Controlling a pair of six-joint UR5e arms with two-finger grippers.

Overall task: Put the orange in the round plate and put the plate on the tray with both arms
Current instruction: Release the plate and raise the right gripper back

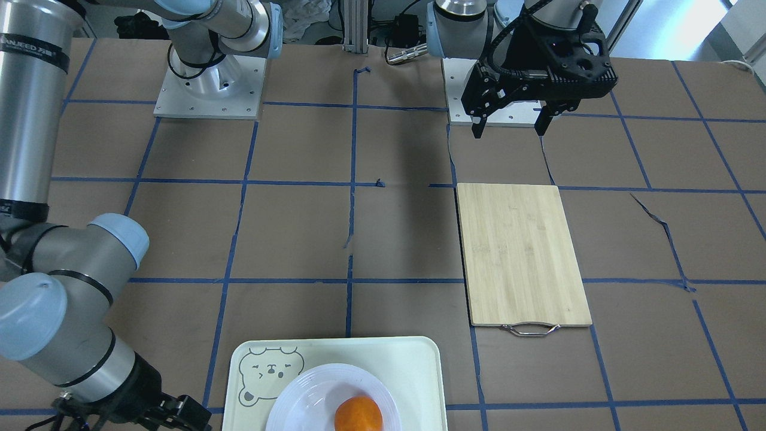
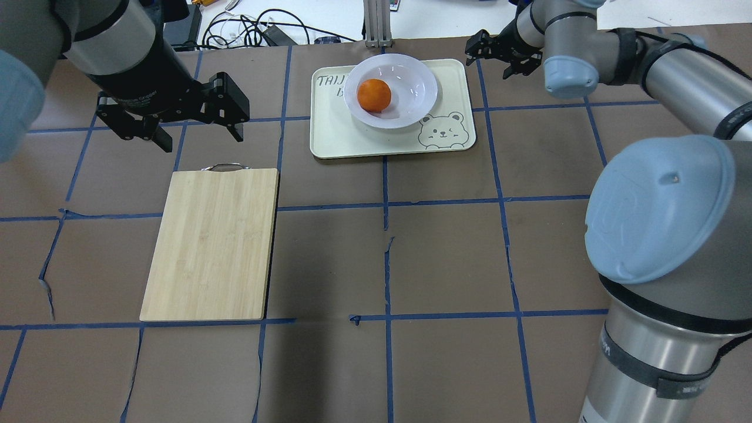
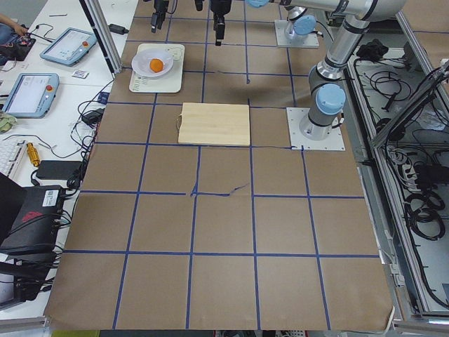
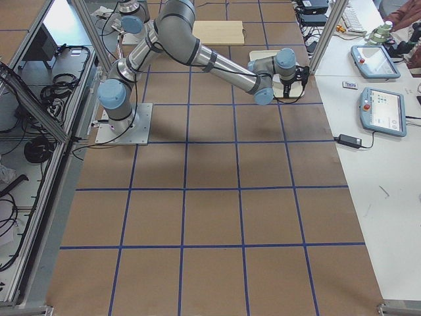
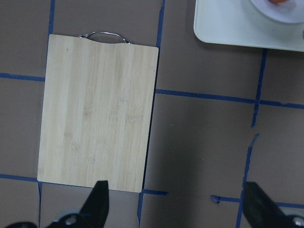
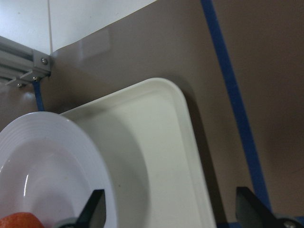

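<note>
Orange [image 2: 374,95]: lies inside the round plate [image 2: 411,88], in the sunken centre, a little toward the robot's left.
Round plate: rests on the tray [image 2: 352,138], over its far half, the rim close to the printed bear face [image 2: 439,130].
Tray: flat on the table [image 2: 446,252] at the far edge, around the middle line, a short gap from the cutting board [image 2: 211,244].
Right gripper [image 2: 499,59]: just beside the tray's far right corner – fingers spread wide and gripping nothing. Its wrist view looks down on the tray corner and the plate's rim.
Left gripper [image 2: 201,138]: raised above the table on the cutting board's side, fingers [image 5: 97,204] wide apart and empty.
Cutting board: pale bamboo, flat on the table on the robot's left, metal handle at its far end – nothing rests on it.
</note>
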